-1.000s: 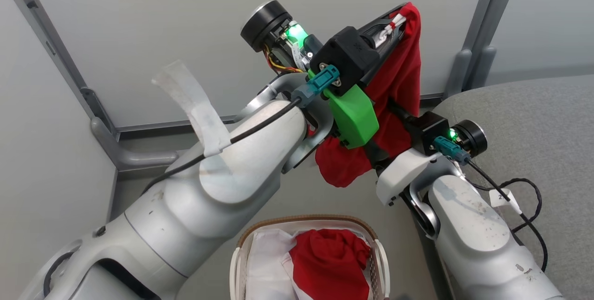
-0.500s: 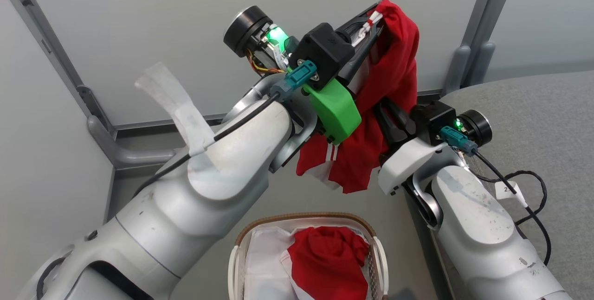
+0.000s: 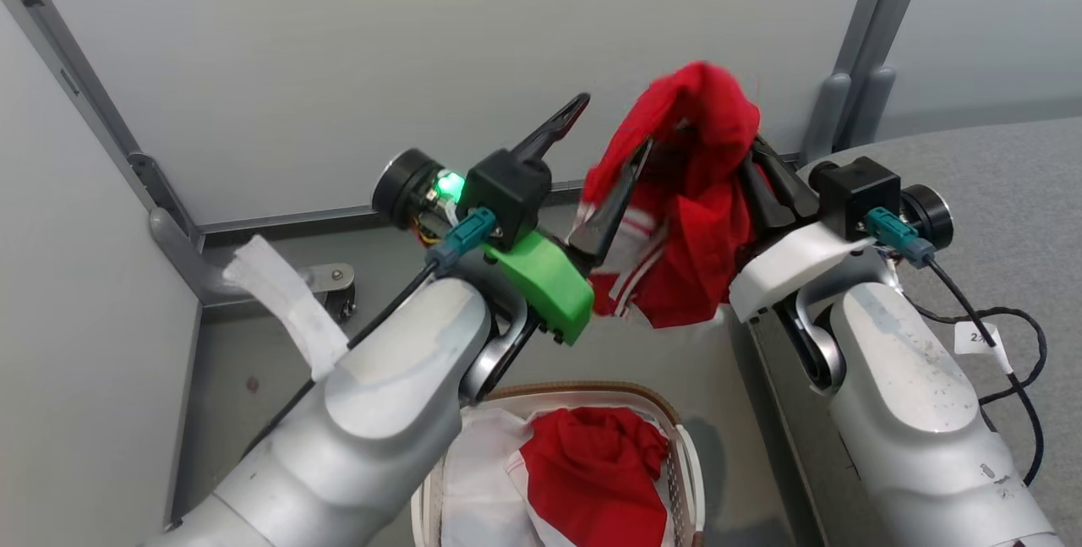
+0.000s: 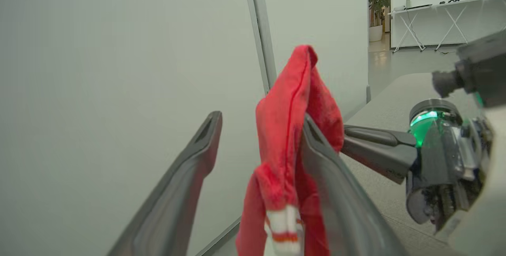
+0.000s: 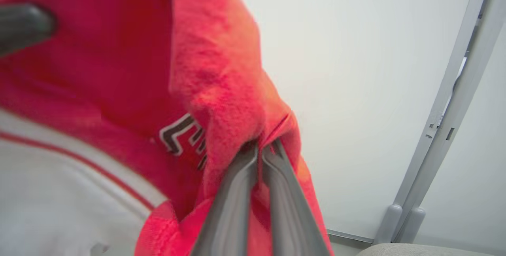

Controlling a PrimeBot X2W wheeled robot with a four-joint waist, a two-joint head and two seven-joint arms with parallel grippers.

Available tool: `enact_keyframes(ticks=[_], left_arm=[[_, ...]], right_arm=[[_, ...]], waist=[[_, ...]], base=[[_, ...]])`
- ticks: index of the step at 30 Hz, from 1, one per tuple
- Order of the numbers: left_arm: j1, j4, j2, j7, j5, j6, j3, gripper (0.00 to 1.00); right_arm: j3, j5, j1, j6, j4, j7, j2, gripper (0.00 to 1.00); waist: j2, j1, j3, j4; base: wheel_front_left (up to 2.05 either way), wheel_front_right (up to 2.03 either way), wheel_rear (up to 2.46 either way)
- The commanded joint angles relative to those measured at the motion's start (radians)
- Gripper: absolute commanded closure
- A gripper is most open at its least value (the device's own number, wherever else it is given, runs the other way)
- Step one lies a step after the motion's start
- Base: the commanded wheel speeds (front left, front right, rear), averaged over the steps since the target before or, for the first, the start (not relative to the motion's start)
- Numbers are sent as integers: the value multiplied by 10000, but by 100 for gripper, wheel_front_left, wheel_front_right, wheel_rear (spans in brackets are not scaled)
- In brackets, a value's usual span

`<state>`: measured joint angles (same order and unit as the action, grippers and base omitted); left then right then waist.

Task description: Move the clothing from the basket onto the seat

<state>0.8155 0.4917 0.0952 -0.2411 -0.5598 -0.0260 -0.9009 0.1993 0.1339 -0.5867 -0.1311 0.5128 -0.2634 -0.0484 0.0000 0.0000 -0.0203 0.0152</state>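
A red garment with white stripes (image 3: 693,192) hangs in the air above the floor, between my two arms. My right gripper (image 5: 259,149) is shut on a fold of it, fingertips buried in the cloth. My left gripper (image 3: 615,123) is open; the garment (image 4: 284,129) still drapes over its right finger (image 4: 328,177), and the left finger (image 4: 197,157) is bare. Below, the basket (image 3: 659,412) with its brown rim holds another red garment (image 3: 592,462) on the white liner (image 3: 482,479). The grey seat (image 3: 997,166) lies to the right, behind my right arm.
Pale partition walls with grey posts (image 3: 854,65) close off the back and left. A grey floor strip (image 3: 254,344) runs along the wall foot. A black cable with a tag (image 3: 980,336) lies on the seat beside my right forearm.
My right gripper has shut on the hanging garment. My left gripper has opened and let go of it and has drawn back and down. The garment now hangs from the right gripper.
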Motion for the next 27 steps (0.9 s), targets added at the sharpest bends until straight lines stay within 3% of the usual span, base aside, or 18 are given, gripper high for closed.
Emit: enact_keyframes(ticks=[1, 12, 27], left_arm=[[-398, 87, 128, -108, -85, 42, 89, 0], [-2753, 156, 329, -245, 136, -180, 1151, 0], [-4749, 291, -163, -248, 1233, -737, 2716, 0]], right_arm=[[-197, -148, 49, 6, -84, -21, -37, 100], [-1272, -689, 272, 7, -487, -21, -35, 100], [-1497, -787, 775, 7, -1050, -21, -38, 100]], waist=[[0, 0, 30, -4], [0, 0, 116, -119], [0, 0, 97, -573]], base=[[0, 0, 0], [0, 0, 0], [0, 0, 0]])
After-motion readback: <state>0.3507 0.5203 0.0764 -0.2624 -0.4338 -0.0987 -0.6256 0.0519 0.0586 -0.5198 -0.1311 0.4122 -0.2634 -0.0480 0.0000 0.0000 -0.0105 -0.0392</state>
